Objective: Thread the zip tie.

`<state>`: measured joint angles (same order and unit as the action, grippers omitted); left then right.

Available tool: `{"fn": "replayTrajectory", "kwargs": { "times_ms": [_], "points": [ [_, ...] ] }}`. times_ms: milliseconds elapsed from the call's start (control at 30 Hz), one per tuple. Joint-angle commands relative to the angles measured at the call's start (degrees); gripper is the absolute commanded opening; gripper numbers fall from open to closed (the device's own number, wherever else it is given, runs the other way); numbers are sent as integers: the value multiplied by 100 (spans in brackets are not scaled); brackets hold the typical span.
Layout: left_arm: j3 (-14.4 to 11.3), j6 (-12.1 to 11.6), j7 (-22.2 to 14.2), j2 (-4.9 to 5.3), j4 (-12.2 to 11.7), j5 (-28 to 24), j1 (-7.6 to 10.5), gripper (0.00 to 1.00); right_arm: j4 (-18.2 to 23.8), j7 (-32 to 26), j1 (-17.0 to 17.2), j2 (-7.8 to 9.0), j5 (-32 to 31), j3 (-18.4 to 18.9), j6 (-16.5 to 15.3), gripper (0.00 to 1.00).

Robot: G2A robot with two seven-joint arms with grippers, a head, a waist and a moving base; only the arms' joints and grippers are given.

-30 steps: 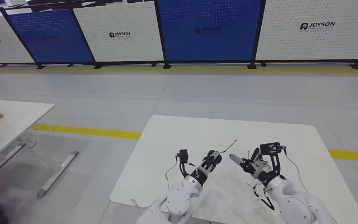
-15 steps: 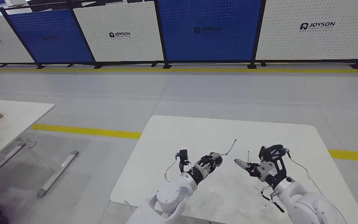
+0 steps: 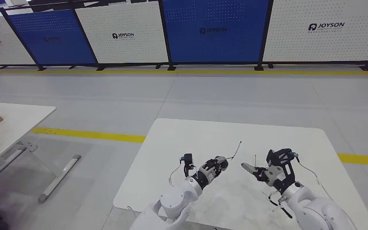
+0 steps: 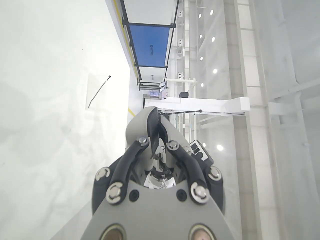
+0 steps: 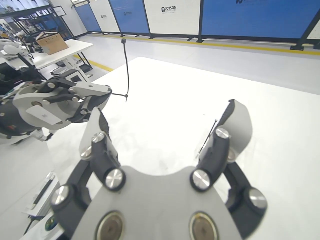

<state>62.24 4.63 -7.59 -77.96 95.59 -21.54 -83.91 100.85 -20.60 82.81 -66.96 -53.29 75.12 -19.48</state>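
Note:
My left gripper is shut on one end of a thin black zip tie. Seen from the right wrist, that zip tie sticks out of the left gripper to its head, where another zip tie threaded through it rises. From above, the left gripper holds the zip tie over the white table. My right gripper stands open and empty just to the right of it. A third black zip tie lies flat on the table by one right finger; the same third zip tie also shows from the left wrist.
The table's left edge is close to the left arm. Another white table with a cardboard box stands off to the left.
The right gripper has drawn back slightly to the right, away from the left gripper and the held zip tie. The left arm shifted slightly.

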Motion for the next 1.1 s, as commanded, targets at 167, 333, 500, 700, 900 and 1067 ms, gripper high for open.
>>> {"fn": "replayTrajectory", "kwargs": {
  "times_ms": [167, 333, 500, 700, 900, 1067],
  "points": [
    [83, 574, -565, 26, -41, -682, 120, 0, 0, 0, 0, 0, 0, 0, 0, 100],
    [87, 588, -573, 27, -40, -689, 123, 0, 0, 0, 0, 0, 0, 0, 0, 100],
    [87, 588, -573, 27, -40, -689, 123, 0, 16, 0, 8, 3, -12, -39, 0, 100],
    [87, 588, -573, 27, -40, -689, 123, 0, 24, 272, 9, 158, -372, -192, 0, 100],
    [87, 588, -573, 27, -40, -689, 123, 0, 47, 1236, 185, 425, -999, -276, 0, 100],
    [87, 588, -573, 27, -40, -689, 123, 0, 47, 1236, 185, 425, -999, -276, 0, 100]
  ]
}}
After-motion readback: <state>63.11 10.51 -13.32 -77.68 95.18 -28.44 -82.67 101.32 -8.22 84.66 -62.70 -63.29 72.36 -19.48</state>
